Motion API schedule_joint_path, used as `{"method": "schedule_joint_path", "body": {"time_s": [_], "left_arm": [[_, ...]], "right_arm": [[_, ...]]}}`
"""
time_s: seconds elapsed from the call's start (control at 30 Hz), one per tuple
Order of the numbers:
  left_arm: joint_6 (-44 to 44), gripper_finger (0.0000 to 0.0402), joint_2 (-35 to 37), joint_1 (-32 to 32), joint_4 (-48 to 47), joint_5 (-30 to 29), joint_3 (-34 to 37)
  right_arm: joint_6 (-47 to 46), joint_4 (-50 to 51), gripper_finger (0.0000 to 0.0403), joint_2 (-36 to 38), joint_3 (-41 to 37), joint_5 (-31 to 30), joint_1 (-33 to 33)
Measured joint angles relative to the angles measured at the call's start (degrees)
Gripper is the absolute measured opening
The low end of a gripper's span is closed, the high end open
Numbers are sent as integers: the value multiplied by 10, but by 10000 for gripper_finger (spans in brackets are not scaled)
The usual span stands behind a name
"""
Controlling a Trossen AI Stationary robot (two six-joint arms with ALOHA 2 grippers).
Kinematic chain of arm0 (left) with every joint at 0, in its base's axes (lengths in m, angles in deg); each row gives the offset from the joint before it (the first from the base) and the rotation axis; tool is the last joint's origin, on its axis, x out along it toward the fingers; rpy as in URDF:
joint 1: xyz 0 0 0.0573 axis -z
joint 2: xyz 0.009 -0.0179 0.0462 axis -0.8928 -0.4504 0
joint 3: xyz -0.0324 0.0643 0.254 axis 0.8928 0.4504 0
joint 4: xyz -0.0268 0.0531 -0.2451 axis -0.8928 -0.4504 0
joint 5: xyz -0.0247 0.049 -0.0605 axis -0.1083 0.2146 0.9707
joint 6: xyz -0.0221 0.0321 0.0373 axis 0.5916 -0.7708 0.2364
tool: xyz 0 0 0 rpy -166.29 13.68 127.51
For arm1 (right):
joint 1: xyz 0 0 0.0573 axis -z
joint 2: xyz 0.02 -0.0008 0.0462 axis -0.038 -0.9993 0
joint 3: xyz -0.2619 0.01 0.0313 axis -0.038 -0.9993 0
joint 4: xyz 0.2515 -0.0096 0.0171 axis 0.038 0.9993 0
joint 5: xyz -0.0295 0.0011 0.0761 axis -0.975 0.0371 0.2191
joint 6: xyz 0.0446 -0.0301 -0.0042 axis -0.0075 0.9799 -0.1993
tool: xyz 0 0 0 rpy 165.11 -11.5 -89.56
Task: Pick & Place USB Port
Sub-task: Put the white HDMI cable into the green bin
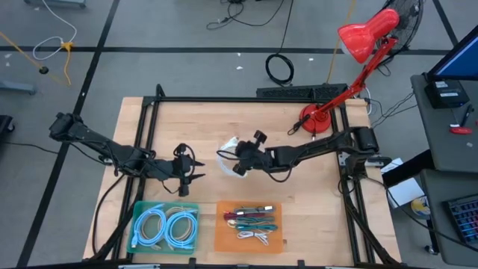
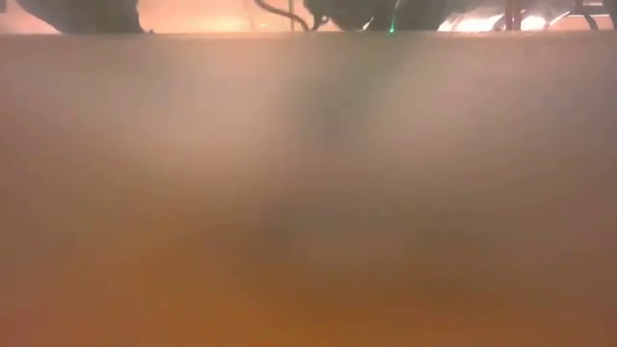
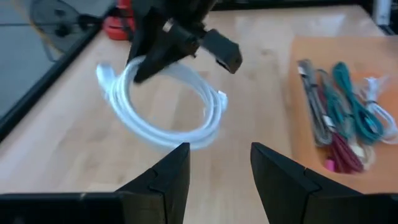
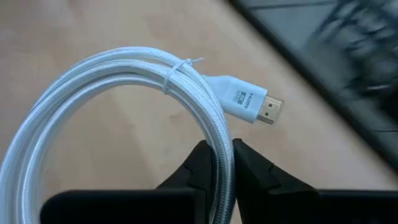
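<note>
The right gripper [image 4: 216, 163] pinches a coiled white cable [image 4: 112, 93], its fingers [image 4: 252, 171] closed on the braided strands. The cable's plug [image 4: 245, 102], just beyond the fingers, carries a small printed logo that reads HDMI, with a gold tip; a thin tie [image 4: 177, 71] binds the coil. From above, the right gripper [image 1: 240, 159] holds the cable [image 1: 230, 155] over the middle of the table [image 1: 299, 217]. The left gripper [image 1: 183, 178] sits nearby, its fingers [image 3: 168, 174] apart and holding nothing, facing the cable [image 3: 168, 118]. In front lie a teal tray [image 1: 137, 224] with coiled cables and an orange tray [image 1: 224, 240] with coloured cables.
</note>
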Motion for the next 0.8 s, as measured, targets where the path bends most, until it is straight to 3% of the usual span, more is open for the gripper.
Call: {"method": "schedule_joint_path", "body": {"time_s": [0.2,0.33,0.47,0.53,0.67,0.8], "left_arm": [[40,172,0,0,22,-111,0],[66,172,-2,2,37,-228,0],[71,172,-20,13,38,-299,0],[65,172,-37,21,38,-345,0],[23,172,-87,50,59,-477,0],[-56,172,-146,75,162,-574,0]], "right_arm": [[86,-85,29,23,-1,-168,-25],[214,-241,29,23,-1,-250,-44],[345,-407,29,13,-9,-256,-52],[367,-459,29,8,-16,-255,-52],[425,-510,29,-18,-22,-258,-38],[427,-553,29,-48,-22,-242,-21]]}}
